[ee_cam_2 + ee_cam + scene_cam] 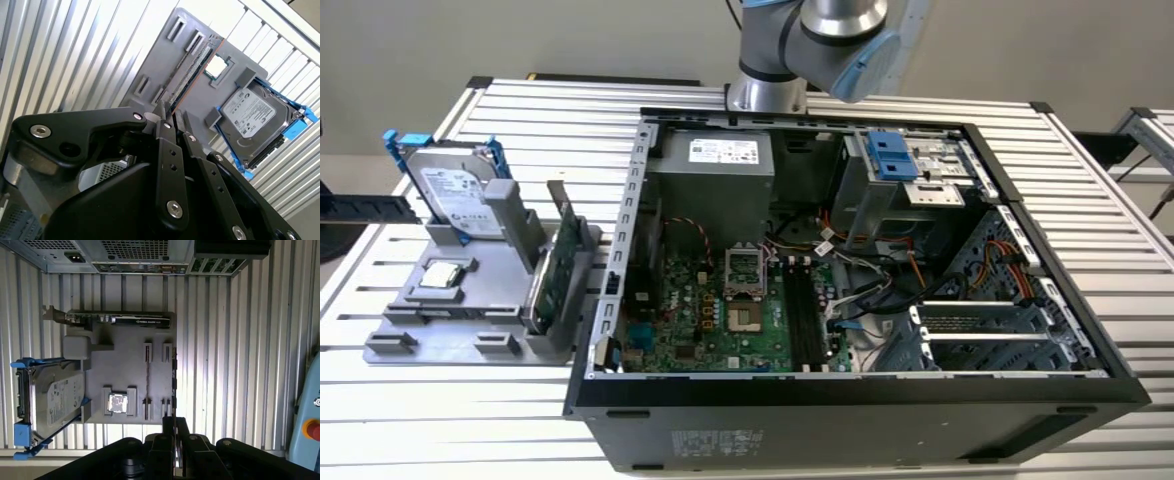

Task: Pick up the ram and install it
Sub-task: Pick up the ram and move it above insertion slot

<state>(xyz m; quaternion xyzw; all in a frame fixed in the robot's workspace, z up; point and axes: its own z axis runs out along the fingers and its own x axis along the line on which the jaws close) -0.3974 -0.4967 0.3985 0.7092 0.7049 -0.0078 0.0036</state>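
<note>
The ram (192, 70) is a thin dark stick with small chips, standing on edge in a slotted holder of the grey fixture (150, 60). From above in the first wrist view the ram (147, 382) is a thin line beside the processor chip. My gripper (174, 419) hangs well above the fixture's outer edge, apart from the ram, with its black fingers (166, 430) together and nothing between them. In the second wrist view the gripper (169, 111) lines up with the ram's near end. The open computer case (1014, 150) shows long black memory slots (801, 315) on its motherboard.
On the fixture (400, 345) stand a silver hard drive with blue rails (454, 190), a processor chip (443, 275) and a green expansion card (558, 265) beside the case. My arm (834, 35) rises behind the case. A device with a red button (312, 430) lies on the slatted table.
</note>
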